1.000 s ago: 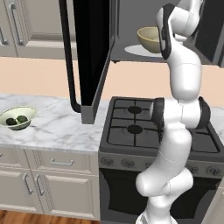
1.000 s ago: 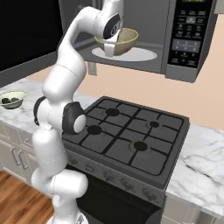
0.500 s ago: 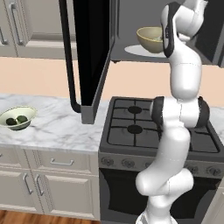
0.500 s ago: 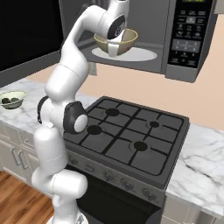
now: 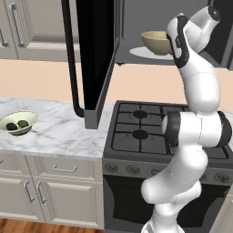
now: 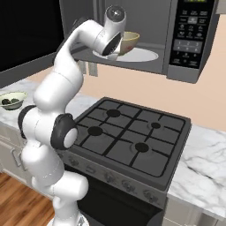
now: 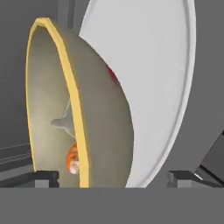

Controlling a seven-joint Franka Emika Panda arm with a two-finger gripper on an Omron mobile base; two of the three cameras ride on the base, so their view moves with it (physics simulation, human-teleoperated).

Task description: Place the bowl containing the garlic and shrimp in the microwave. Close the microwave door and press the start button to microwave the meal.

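Note:
The tan bowl (image 7: 103,127) with its yellow rim stands on the white turntable plate (image 7: 162,78) inside the microwave (image 6: 176,66). In it lie the orange-red shrimp (image 7: 72,159) and the whitish garlic (image 7: 63,124). My gripper (image 7: 113,177) is open, one fingertip (image 7: 46,177) on each side of the bowl's near wall, well apart. From the base, the bowl (image 5: 155,42) (image 6: 129,42) sits just beyond my hand in the cavity. The microwave door (image 5: 93,59) hangs wide open to the left, its bar handle (image 5: 70,59) facing outward.
A pale bowl with dark green lumps (image 5: 18,123) (image 6: 11,99) sits on the marble counter to the left. The black gas stove (image 5: 150,132) (image 6: 128,137) lies below the microwave. The microwave's button panel (image 6: 190,35) is at its right end.
The jaws have opened and let go of the bowl, which now rests on the turntable. The hand has stayed close to the bowl.

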